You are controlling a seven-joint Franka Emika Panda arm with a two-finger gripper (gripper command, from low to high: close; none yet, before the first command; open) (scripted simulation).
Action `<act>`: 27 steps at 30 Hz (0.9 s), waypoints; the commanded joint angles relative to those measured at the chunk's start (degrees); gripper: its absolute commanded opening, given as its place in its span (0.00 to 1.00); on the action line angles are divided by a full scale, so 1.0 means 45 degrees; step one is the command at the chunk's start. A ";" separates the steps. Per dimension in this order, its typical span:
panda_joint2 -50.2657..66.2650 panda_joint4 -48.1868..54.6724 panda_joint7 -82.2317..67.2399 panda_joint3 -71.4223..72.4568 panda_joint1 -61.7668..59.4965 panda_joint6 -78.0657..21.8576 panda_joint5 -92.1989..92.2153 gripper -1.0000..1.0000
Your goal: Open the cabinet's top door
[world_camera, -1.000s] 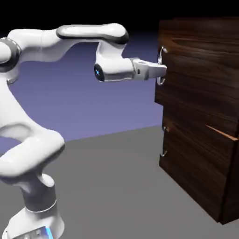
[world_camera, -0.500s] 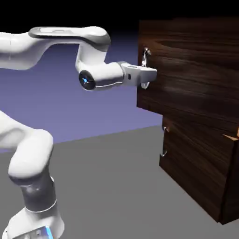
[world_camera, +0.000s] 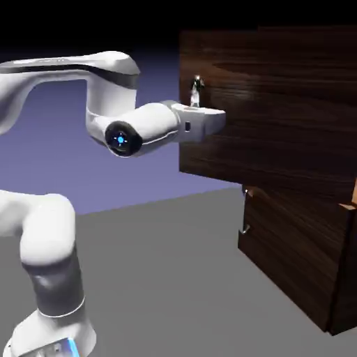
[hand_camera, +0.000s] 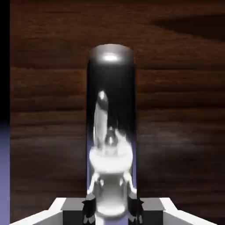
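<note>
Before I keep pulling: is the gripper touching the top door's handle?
Touching. In the hand view the handle fills the space between the gripper fingertips, with no gap visible.

White rounded arm links, grey joint bands, glowing blue wrist light, small grey fingers (hand_camera: 90, 210)

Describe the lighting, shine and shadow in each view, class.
Exterior view: even rendered light, dark top corner, the top door shaded, a glint on its handle above the gripper. Hand view: handle bright with mirror glare, tips dark, wood dim.
</note>
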 commanded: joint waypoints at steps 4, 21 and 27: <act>-0.0098 0.0129 0.0307 -0.1846 -0.0208 -0.1891 -0.2055 0.00; 0.3057 0.4926 -0.0094 -0.9691 0.2352 -1.0075 -0.8236 0.00; 0.4168 0.7530 -0.0287 -1.2451 0.4904 -1.2536 -0.9332 0.00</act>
